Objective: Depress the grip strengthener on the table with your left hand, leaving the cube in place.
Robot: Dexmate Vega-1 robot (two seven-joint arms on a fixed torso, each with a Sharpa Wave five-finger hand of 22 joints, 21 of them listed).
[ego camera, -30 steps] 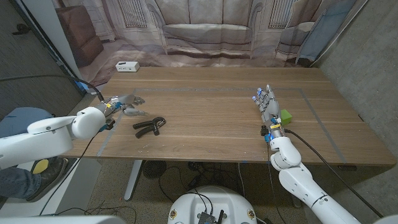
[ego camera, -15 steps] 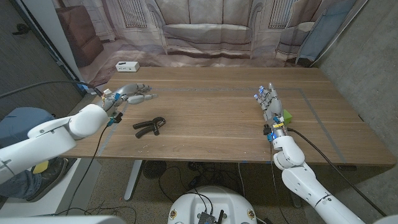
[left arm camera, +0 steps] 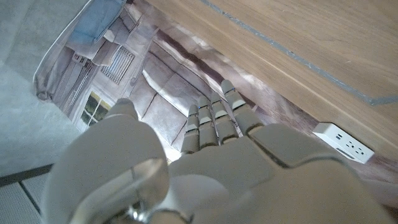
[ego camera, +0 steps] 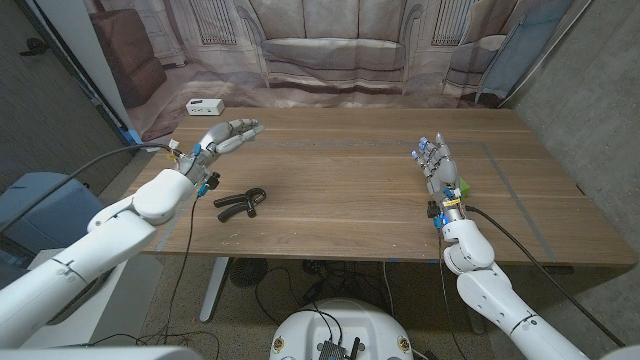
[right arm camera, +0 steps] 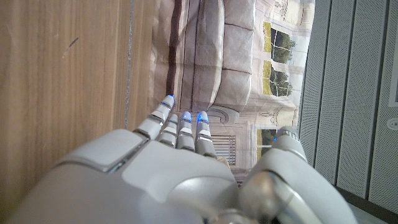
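Rising from beside the black grip strengthener (ego camera: 240,203), the left hand (ego camera: 222,137) is now hovering empty, fingers spread, farther back, so the strengthener is lying nearer and slightly right, long axis across the wooden table (ego camera: 340,215), closer to it than to the open right hand (ego camera: 438,168) by the green cube (ego camera: 460,186).

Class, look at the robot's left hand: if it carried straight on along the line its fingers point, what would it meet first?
Probably nothing: the left hand points about level and away over the table, past the grip strengthener; depth is uncertain.

Head looks down; wrists perhaps share backdrop (ego camera: 330,45).
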